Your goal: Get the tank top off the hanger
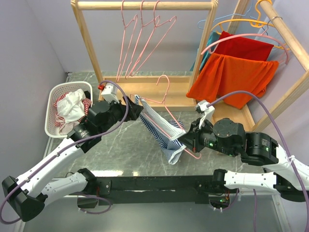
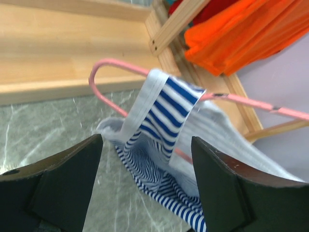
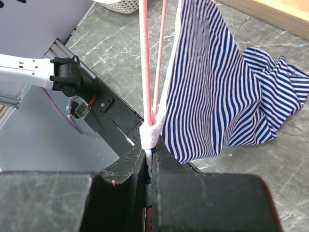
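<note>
R gripper (image 3: 150,163) is clamping hanger (image 3: 144,72) end. Tank top (image 3: 212,96) is hanging on it between the arms. L gripper (image 2: 146,145) is gaping open at strap (image 2: 161,104). IMO L should be pinching strap only, then peeling outward, w/ R bracing.

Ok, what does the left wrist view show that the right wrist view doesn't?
Left wrist only: the open left tool facing a strap looped over the hanger, plus the orange garment and wooden rack base. Right wrist only: the right tool shut on the hanger's cloth-wrapped corner, and the white basket. Both: the striped tank top, pink hanger and marble table.
</note>
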Robot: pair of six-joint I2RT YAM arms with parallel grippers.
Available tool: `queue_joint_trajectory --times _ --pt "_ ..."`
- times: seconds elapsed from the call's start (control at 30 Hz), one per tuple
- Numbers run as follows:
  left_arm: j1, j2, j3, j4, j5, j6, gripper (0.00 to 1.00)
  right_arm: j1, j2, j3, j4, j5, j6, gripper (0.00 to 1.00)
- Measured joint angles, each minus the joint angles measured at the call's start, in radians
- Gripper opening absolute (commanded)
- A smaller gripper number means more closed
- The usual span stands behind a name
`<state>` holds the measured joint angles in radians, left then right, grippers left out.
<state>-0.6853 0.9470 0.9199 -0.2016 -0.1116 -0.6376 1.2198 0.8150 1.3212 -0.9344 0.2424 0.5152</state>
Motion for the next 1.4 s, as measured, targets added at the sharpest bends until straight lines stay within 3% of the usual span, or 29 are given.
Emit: queue_joint_trajectory --times 0.1,0.13,0.33,0.47,0.6,0.7,0.77,0.8,1.0,1.2,1.4 --pt "-0.004 -0.014 -0.003 0.033 -0.027 0.002 0.74 0.0 0.005 0.0 0.0 -0.002 0.0 0.0" --pt "-0.005 -0.024 -0.006 0.045 -0.034 0.004 0.65 0.0 0.008 0.0 0.0 -0.003 0.0 0.0" --pt "-0.006 -0.026 -0.007 0.078 -0.054 0.016 0.39 0.0 0.015 -0.001 0.002 -0.015 0.0 0.0" --pt "-0.006 0.001 -0.007 0.085 -0.059 0.024 0.44 0.0 0.014 -0.001 0.005 -0.018 0.0 0.0" --pt "-0.006 0.02 -0.007 0.085 -0.059 0.026 0.4 0.0 0.011 -0.001 0.006 -0.018 0.0 0.0" --pt "-0.006 0.022 -0.007 0.085 -0.06 0.029 0.25 0.0 0.005 -0.001 0.006 -0.018 0.0 0.0" --pt "-0.006 0.022 -0.007 0.086 -0.061 0.031 0.03 0.0 0.002 -0.001 0.006 -0.018 0.0 0.0" --pt "-0.007 0.022 -0.007 0.086 -0.063 0.034 0.01 0.0 0.002 -0.002 0.006 -0.018 0.0 0.0" --pt "-0.009 0.032 0.003 0.071 -0.089 0.034 0.01 0.0 0.003 -0.008 0.003 -0.016 0.0 0.0" --pt "-0.002 0.031 0.027 0.001 -0.215 0.045 0.01 0.0 0.015 -0.021 -0.001 -0.059 -0.011 0.0" --pt "0.09 0.055 0.058 -0.051 -0.232 0.05 0.01 0.0 0.041 -0.021 -0.001 -0.111 -0.029 0.0"
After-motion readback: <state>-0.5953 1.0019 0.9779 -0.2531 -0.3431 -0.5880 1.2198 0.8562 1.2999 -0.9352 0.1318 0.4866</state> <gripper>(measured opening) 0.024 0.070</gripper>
